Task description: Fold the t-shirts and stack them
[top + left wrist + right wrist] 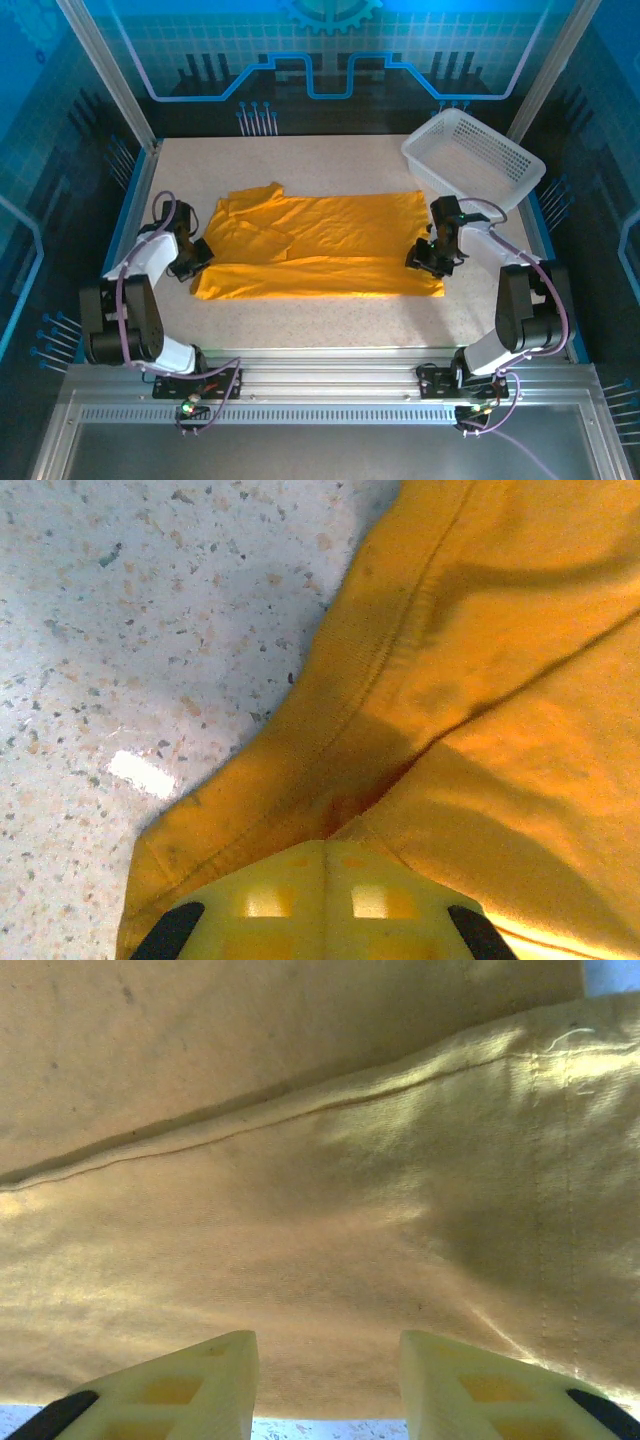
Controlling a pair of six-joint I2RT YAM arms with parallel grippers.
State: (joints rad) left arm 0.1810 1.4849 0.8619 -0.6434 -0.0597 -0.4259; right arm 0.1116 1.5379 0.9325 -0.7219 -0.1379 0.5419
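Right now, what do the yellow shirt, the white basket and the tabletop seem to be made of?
Shirt: thin soft knit cloth, probably cotton, matte; it creases and shows stitched hems.
Basket: likely white moulded plastic, with an open mesh grid.
Tabletop: hard, smooth, pale speckled surface like terrazzo or printed laminate; a light glints off it.
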